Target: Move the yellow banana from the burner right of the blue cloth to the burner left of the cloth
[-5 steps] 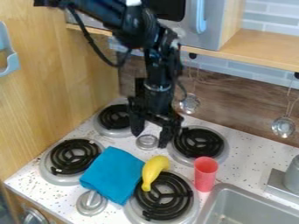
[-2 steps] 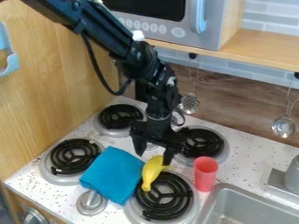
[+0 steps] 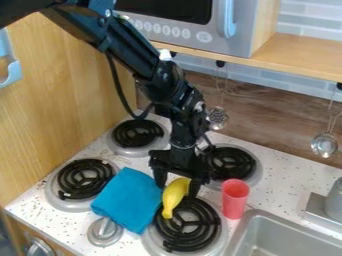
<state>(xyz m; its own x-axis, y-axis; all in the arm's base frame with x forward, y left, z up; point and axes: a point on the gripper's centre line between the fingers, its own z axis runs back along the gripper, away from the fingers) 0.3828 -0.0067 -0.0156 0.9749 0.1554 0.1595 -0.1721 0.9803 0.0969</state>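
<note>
Claw point(image 3: 177, 189) lowered onto banana point(image 3: 173, 199), fingers wide, astride upper end; blue cloth point(image 3: 128, 200), red cup point(image 3: 234, 199) unmoved.

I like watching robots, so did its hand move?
Yes, the hand moved down and toward the front, away from the microwave and to the banana.

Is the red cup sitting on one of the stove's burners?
No, the red cup stands upright on the speckled counter, between the burners and the sink.
</note>
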